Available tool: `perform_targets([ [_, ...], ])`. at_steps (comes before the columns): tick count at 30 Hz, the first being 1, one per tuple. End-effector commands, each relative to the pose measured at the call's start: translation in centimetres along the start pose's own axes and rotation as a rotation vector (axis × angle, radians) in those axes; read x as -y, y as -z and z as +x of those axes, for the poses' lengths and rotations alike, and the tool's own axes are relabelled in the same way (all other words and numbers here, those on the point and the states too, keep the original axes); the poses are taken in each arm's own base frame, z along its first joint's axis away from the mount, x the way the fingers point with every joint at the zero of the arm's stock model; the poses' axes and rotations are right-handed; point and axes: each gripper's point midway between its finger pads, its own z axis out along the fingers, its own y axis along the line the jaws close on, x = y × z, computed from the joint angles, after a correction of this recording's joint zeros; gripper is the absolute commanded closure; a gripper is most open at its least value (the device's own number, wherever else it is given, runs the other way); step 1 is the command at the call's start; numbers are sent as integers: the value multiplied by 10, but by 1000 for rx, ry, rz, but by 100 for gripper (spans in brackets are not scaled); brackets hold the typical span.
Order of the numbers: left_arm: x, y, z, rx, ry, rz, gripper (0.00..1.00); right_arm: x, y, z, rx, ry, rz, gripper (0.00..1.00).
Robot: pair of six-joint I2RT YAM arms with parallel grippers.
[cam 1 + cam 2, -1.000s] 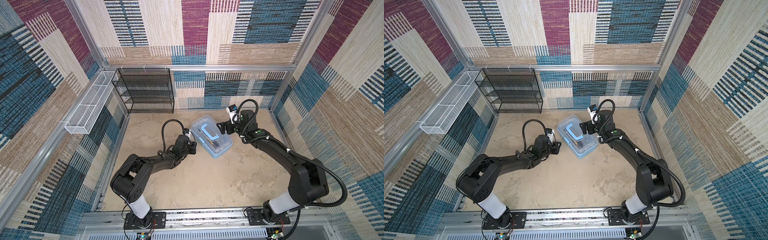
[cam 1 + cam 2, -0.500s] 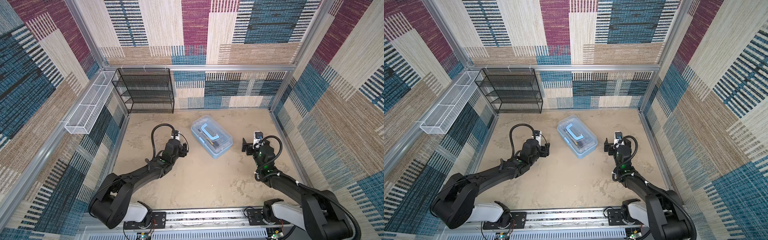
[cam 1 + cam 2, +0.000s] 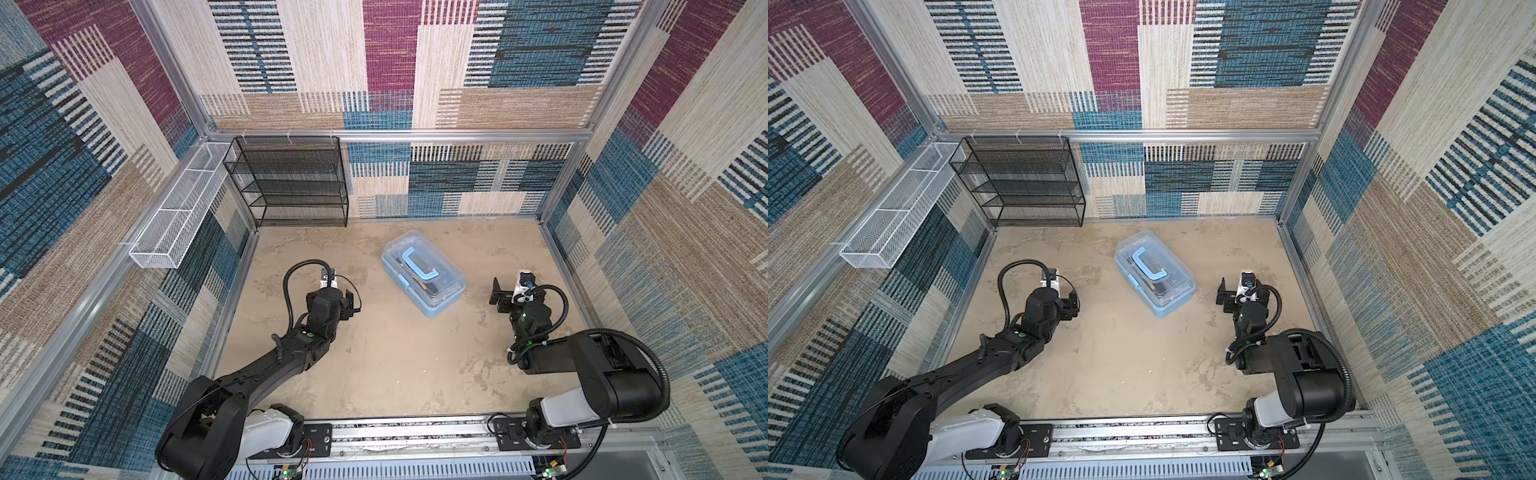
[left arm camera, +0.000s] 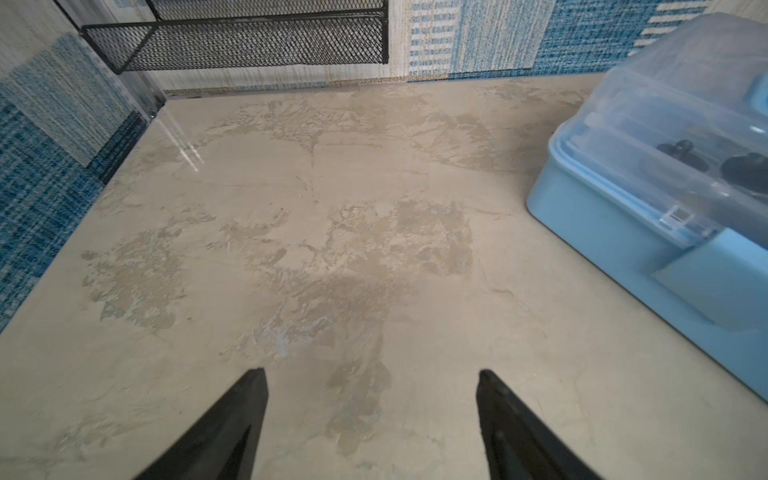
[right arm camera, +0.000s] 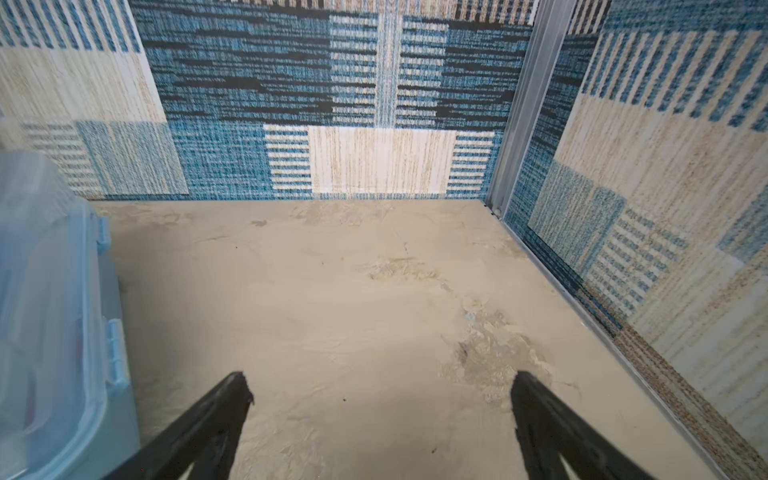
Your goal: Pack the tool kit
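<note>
The tool kit point(image 3: 432, 291) point(image 3: 1163, 297) is a light-blue case with a clear lid shut over it and a blue handle point(image 3: 419, 266) lying flat on top. It sits at the middle of the floor in both top views, with dark tools showing through the lid point(image 4: 681, 162). My left gripper point(image 3: 351, 302) point(image 4: 370, 372) is open and empty over bare floor, left of the case and apart from it. My right gripper point(image 3: 498, 296) point(image 5: 379, 374) is also open and empty, to the right of the case point(image 5: 50, 311) with a gap between them.
A black wire-mesh rack point(image 3: 291, 183) stands against the back wall at the left. A long white wire basket point(image 3: 178, 216) hangs along the left wall. Carpeted walls close in three sides, and the arms' base rail point(image 3: 415, 432) runs along the front.
Both arms have drawn back from the case toward the front. The left gripper, which was nearly shut beside the case, has opened. The case has stayed where it was.
</note>
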Motion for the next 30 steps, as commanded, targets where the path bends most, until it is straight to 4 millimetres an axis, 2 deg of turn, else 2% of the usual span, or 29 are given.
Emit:
perform_targets([
  [1, -9, 7, -19, 81, -9, -22, 18, 0, 3, -14, 95, -58, -25, 0],
  [3, -17, 14, -25, 109, -47, -51, 16, 0, 0, -10, 63, -61, -32, 0],
  [8, -42, 25, -26, 195, -70, -98, 14, -1, -1, -9, 55, -63, -38, 0],
  [12, -47, 30, -23, 276, -113, -52, 14, -1, -1, -10, 60, -60, -36, 0],
  [17, -69, 16, -1, 212, -21, -65, 14, -1, -1, -10, 60, -61, -36, 0],
  [18, -74, 14, -4, 231, 4, -67, 15, -1, -1, -10, 58, -61, -37, 0],
  [24, -85, -4, 10, 189, 11, -63, 16, -1, -1, -10, 58, -61, -37, 0],
  [30, -88, -19, 2, 233, -6, -32, 19, -1, -2, -11, 60, -62, -38, 0],
])
